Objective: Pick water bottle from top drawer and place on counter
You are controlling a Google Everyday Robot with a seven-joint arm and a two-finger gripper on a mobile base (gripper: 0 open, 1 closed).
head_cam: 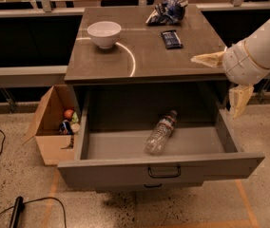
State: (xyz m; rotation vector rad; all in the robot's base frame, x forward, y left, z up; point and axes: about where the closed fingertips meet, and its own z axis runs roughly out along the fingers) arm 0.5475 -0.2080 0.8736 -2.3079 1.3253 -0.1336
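The water bottle (159, 133) lies on its side in the open top drawer (125, 167), right of the middle, dark cap pointing to the back. The drawer's dark loop handle (164, 171) is on the front panel. The counter (149, 56) is above it, with a thin white curved line. My gripper (223, 80) is at the right, above the drawer's right wall and well apart from the bottle. It is open and empty: one cream finger (207, 59) reaches over the counter's right edge, the other (239, 101) hangs down beside the drawer.
A white bowl (104, 33), a dark flat packet (171, 38) and a crumpled blue bag (167, 11) are on the counter. An open cardboard box (52, 122) with small items stands on the floor at the left. A black cable (16, 210) lies at the lower left.
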